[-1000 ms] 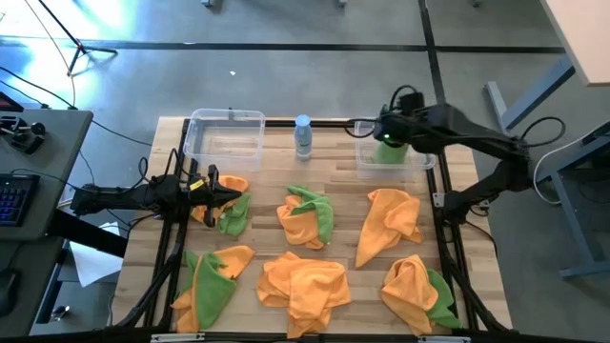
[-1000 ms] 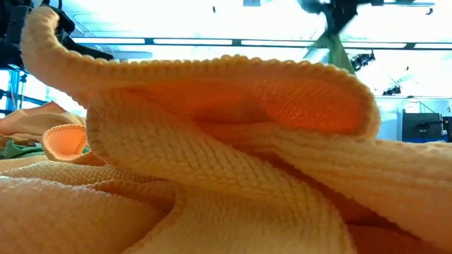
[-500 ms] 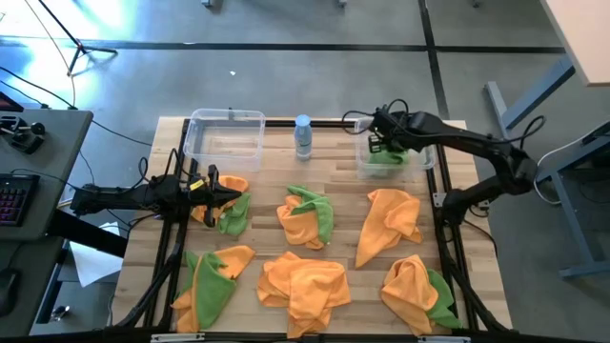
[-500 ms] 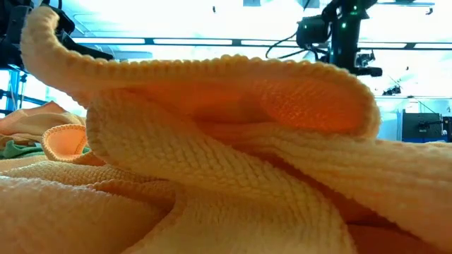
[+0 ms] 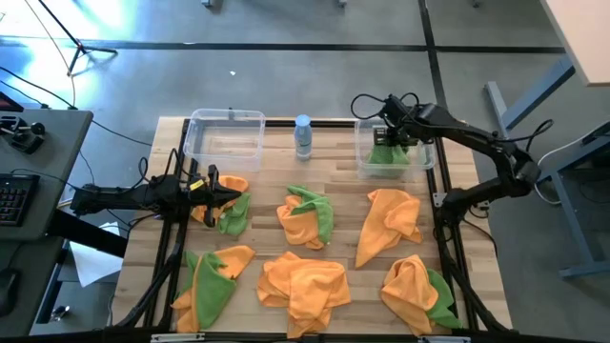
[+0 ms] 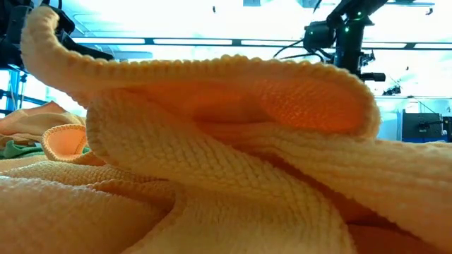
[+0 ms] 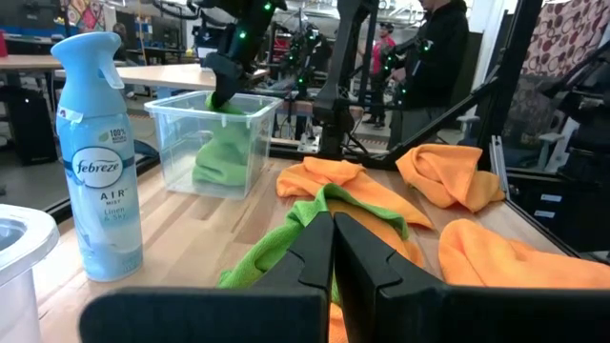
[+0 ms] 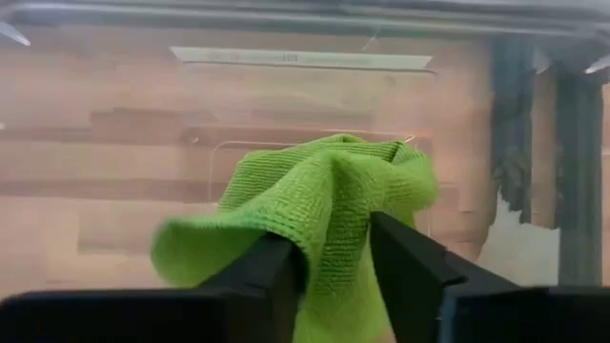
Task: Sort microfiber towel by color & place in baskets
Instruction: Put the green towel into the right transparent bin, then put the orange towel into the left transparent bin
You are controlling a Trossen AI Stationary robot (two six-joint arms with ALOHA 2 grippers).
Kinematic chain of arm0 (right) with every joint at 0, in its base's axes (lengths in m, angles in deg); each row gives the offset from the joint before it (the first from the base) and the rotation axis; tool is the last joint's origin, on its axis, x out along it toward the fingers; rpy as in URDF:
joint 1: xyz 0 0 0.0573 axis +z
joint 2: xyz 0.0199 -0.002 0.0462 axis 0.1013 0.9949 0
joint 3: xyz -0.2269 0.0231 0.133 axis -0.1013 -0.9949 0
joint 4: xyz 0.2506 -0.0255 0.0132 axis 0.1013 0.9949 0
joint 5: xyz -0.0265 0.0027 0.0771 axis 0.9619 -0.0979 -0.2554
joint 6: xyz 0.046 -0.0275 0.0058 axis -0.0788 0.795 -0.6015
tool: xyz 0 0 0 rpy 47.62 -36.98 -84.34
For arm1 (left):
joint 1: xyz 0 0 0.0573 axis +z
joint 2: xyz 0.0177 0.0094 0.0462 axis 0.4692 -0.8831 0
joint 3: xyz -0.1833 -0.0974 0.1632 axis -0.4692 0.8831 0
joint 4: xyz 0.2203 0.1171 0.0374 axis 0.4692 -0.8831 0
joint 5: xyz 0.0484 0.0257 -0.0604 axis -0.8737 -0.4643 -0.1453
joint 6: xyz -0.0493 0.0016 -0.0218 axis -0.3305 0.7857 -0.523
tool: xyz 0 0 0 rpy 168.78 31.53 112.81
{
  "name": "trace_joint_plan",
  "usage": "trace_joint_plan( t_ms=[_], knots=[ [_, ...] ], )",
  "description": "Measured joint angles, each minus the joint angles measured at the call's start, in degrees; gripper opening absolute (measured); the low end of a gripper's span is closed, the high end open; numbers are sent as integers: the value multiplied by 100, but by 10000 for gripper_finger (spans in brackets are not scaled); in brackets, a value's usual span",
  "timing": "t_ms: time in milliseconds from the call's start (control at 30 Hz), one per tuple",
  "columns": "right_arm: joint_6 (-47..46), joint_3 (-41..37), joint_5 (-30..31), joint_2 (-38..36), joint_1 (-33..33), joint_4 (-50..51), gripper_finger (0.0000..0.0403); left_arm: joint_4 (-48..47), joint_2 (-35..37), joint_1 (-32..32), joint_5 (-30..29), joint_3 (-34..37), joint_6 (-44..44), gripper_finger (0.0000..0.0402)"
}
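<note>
Right gripper (image 5: 389, 143) over the see-through plastic tub on the right (image 5: 419, 166), both dark fingers (image 8: 276, 276) letting go of a bright green microfiber cloth (image 8: 319, 205) hanging inside that tub's walls. Left gripper (image 7: 332, 250) raised at the table's left edge, fingers pressed together with nothing between them, just beside an orange-and-green cloth pile (image 5: 227, 202). Farther out: second see-through tub (image 5: 226, 138) near the back left, white spray bottle with blue cap (image 5: 303, 136) between the two tubs, more orange and green cloths (image 5: 305, 284) heaped across the wooden table (image 5: 343, 186).
</note>
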Motion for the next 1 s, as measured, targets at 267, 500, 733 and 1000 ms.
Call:
trace_joint_plan(
  t_ms=[267, 500, 733, 1000],
  knots=[
    [-149, 2, -62, -745, 224, 228, 171, 0, 0, 1, 0, 0, -1, 0],
    [-579, 4, -156, -1354, 830, 650, 133, -1, 0, 1, 0, -1, 0, 0],
    [-1321, 4, 369, -1855, 2389, 614, 16, 49, 2, 0, 0, -1, -18, 0],
    [-1803, 7, 1342, -1780, 4746, 104, 16, 264, 0, 0, 2, -2, -1067, 0]
  ],
)
